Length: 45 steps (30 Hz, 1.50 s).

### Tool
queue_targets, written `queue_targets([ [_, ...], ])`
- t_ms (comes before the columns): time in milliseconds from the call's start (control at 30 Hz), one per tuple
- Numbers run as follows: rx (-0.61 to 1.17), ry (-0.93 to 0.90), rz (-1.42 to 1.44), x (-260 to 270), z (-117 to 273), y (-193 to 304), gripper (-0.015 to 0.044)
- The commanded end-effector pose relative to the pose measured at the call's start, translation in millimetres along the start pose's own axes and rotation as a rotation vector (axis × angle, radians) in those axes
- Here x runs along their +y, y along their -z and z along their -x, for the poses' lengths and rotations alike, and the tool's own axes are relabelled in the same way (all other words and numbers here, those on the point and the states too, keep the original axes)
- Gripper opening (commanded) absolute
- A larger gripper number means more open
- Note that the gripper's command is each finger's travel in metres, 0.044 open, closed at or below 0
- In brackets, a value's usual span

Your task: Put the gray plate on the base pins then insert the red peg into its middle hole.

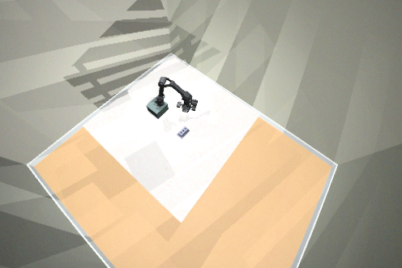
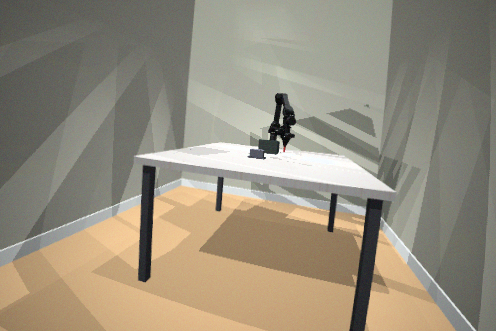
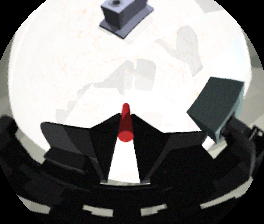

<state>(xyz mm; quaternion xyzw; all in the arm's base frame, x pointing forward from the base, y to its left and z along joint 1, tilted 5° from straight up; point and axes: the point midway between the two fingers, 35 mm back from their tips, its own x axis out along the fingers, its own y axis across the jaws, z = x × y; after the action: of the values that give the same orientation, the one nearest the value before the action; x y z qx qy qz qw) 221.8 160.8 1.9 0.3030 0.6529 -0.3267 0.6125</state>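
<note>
My gripper (image 3: pixel 126 116) (image 2: pixel 285 145) is shut on the red peg (image 3: pixel 125 131) (image 2: pixel 284 149), whose near end shows between the two black fingertips in the wrist view. The peg points down in the exterior view and appears to hang a little above the table. The blue-gray plate and base stand together as one block (image 1: pixel 183 132) (image 2: pixel 257 153) (image 3: pixel 126 16) on the table, apart from the gripper. Dark spots show along its top in the top view, and a round hole shows in the wrist view. The block looks level; the pins cannot be made out.
The arm stands on a dark green box (image 1: pixel 157 108) (image 2: pixel 269 146) (image 3: pixel 217 106) near the back of the white table (image 1: pixel 203 156) (image 2: pixel 320 173). The peg and the block are in front of this box. Shadows lie across the table top.
</note>
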Motion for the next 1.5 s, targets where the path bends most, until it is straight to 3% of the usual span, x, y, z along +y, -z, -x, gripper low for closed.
queue_targets([
  [0,0.002,-0.008,0.001,3,13,0,0.0000],
  [200,0.002,-0.008,0.001,3,32,0,0.0000],
  [1467,0.011,-0.017,-0.032,25,27,-87,0.0000],
])
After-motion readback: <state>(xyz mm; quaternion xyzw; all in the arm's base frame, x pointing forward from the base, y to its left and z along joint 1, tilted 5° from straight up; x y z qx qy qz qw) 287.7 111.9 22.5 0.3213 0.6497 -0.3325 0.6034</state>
